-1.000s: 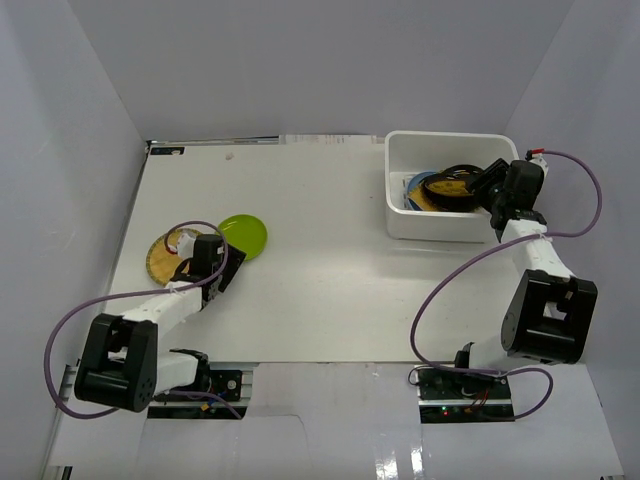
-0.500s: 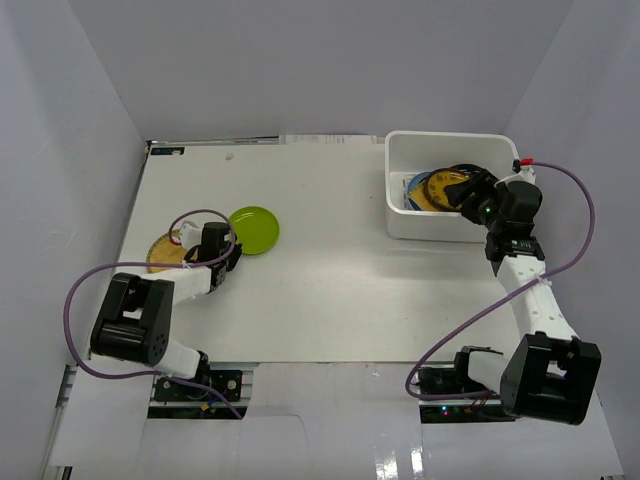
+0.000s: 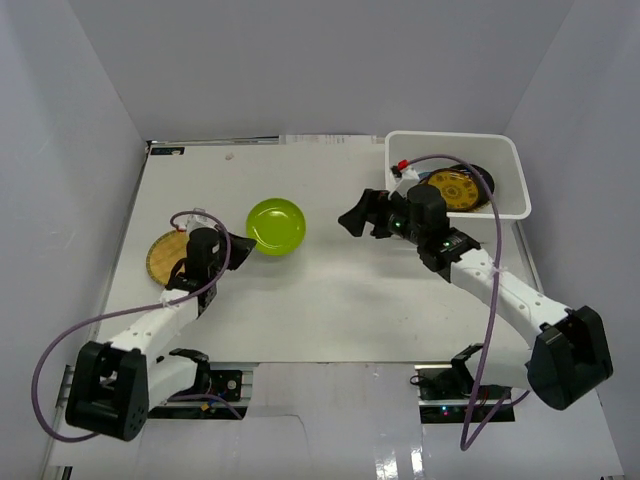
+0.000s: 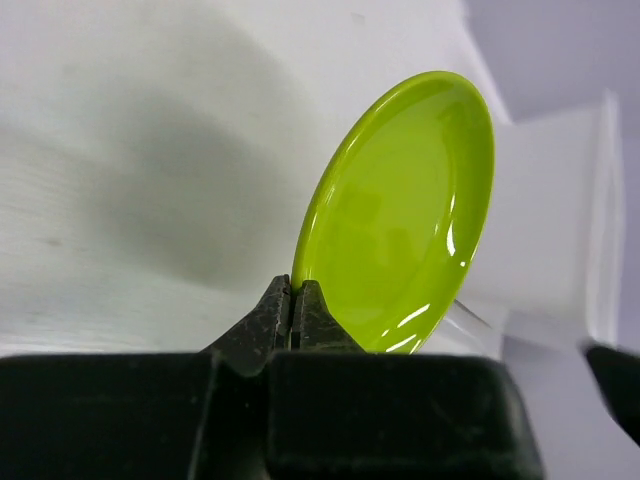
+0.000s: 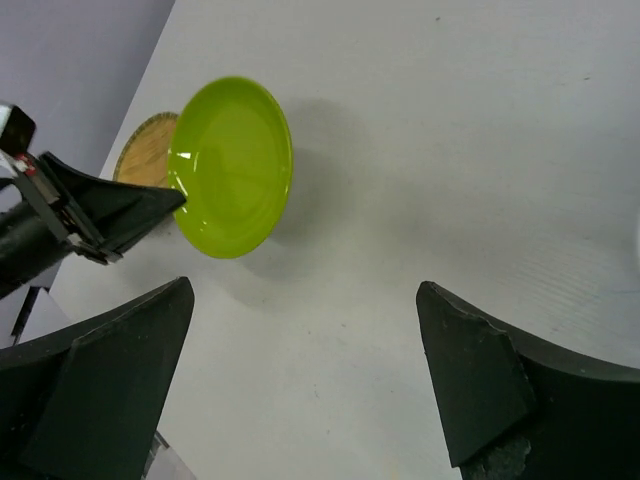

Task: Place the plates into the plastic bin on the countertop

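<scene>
My left gripper [image 3: 241, 245] is shut on the rim of the lime green plate [image 3: 276, 226], holding it tilted above the countertop [image 3: 330, 290]. In the left wrist view the pads pinch the green plate [image 4: 400, 210] at its lower edge, at my left gripper [image 4: 292, 290]. My right gripper [image 3: 358, 220] hangs wide open and holds nothing, right of the green plate [image 5: 232, 165]. The white plastic bin [image 3: 450, 137] at the back right holds a yellow patterned plate [image 3: 452, 190] and a black plate [image 3: 482, 178]. A tan woven plate [image 3: 163, 258] lies at the left.
Pale grey walls enclose the table on three sides. The right arm stretches diagonally from its base at the near right towards the table's middle. The left arm's purple cable loops over the woven plate [image 5: 145, 150]. The right gripper [image 5: 305, 292] faces the left gripper [image 5: 110, 215].
My left gripper shut on the green plate, lifted it and carried it to the right. My right arm swung out of the bin leftwards over the table's middle, and its jaws opened wide.
</scene>
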`<control>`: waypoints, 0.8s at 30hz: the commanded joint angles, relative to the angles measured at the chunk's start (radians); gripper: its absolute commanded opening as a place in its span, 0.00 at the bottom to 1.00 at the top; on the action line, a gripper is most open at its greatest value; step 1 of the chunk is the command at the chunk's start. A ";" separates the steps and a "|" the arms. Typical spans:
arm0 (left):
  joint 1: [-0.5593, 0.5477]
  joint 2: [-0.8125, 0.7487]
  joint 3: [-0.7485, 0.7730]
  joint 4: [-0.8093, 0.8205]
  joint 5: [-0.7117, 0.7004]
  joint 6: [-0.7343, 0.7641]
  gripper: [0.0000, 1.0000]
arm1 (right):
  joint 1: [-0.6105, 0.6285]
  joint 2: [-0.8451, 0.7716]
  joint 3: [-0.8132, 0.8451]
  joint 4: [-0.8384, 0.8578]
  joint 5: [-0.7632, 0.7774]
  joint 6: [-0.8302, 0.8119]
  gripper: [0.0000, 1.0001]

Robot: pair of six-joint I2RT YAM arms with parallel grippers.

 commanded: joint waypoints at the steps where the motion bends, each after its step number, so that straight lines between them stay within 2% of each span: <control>1: -0.011 -0.151 -0.001 0.036 0.249 0.096 0.00 | 0.052 0.073 0.073 0.004 0.044 -0.035 0.98; 4: -0.014 -0.206 -0.015 0.022 0.352 0.112 0.00 | 0.089 0.136 0.093 0.017 0.008 -0.024 0.98; 9: -0.015 -0.228 -0.015 -0.012 0.447 0.123 0.00 | 0.126 0.211 0.115 0.065 -0.121 0.002 0.90; 12: -0.015 -0.220 -0.009 -0.012 0.462 0.124 0.00 | 0.131 0.220 0.102 0.088 -0.141 0.014 0.88; 17: -0.015 -0.203 0.014 -0.032 0.472 0.146 0.00 | 0.131 0.220 0.079 0.102 -0.138 0.023 0.77; 20: -0.015 -0.208 0.046 -0.113 0.375 0.181 0.00 | 0.131 0.136 0.045 0.068 -0.033 0.002 0.78; 24: -0.015 -0.217 0.059 -0.113 0.361 0.190 0.00 | 0.131 0.009 0.020 -0.004 0.214 -0.030 0.84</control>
